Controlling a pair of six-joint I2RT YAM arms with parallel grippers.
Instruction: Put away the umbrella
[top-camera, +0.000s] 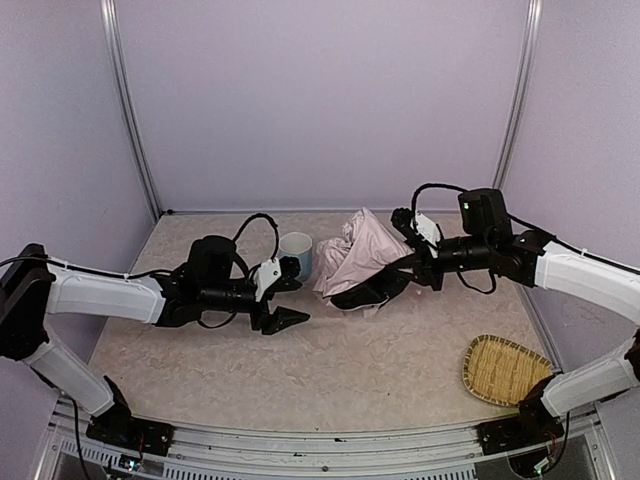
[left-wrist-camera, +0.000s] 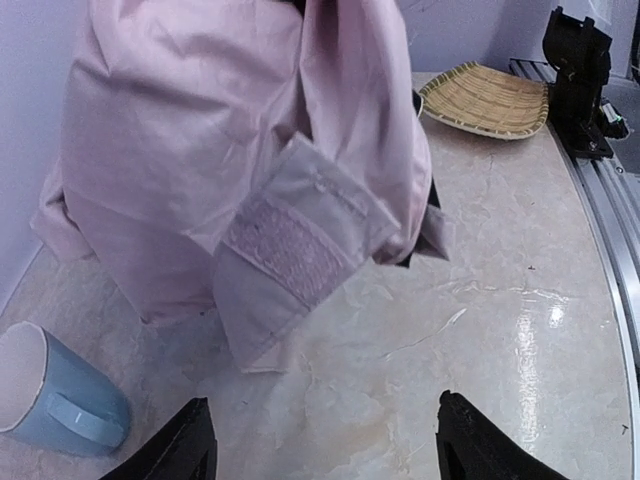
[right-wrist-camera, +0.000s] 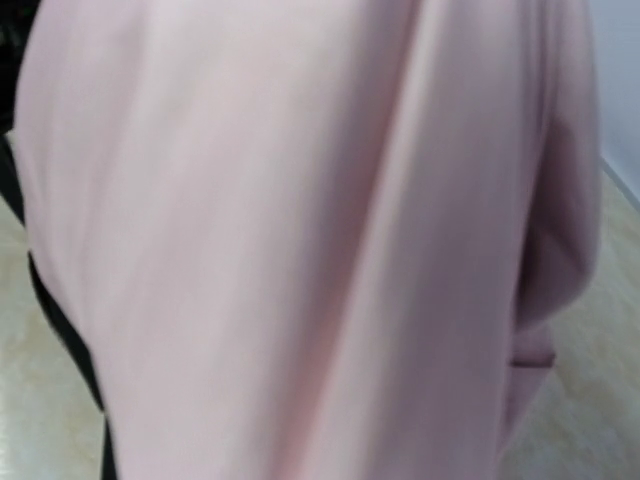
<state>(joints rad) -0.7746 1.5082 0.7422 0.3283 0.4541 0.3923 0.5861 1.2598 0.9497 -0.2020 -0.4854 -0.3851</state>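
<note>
Presently the umbrella (top-camera: 352, 258) sits mid-worktop as a loose, raised bundle of pale pink fabric. Black lining shows along its lower edge. It lies between the blue mug (top-camera: 296, 255) on its left and the right arm (top-camera: 570, 272).

The right jaws are buried in the fabric on the bundle's right side. From above they appear clenched on the umbrella, though the right wrist view is filled with pink cloth and shows no fingers. The left jaws hover well above the worktop (top-camera: 350, 380) just short of the bundle, spread wide with nothing between them. They face the closure tab (left-wrist-camera: 285, 250) that dangles free from the canopy.

The canopy looks ungathered and the tab unfastened, so I judge the job far from done. Several things could go wrong:

- **Missed tab:** the cloth is floppy, so the left jaws could close on a single fold instead, or the tab could swing aside as they come in.
- **Weak hold:** if the right grip holds only fabric and not the shaft, any tug from the left could pull the bundle loose or let it slump.
- **The mug:** it stands just beside the left jaws, and a sideways reach could tip it.
- **Blocked camera:** with the right wrist view smothered, a slipping grip would be hard to notice.

The woven tray (top-camera: 503, 368) lies well apart, out of the way.
</note>
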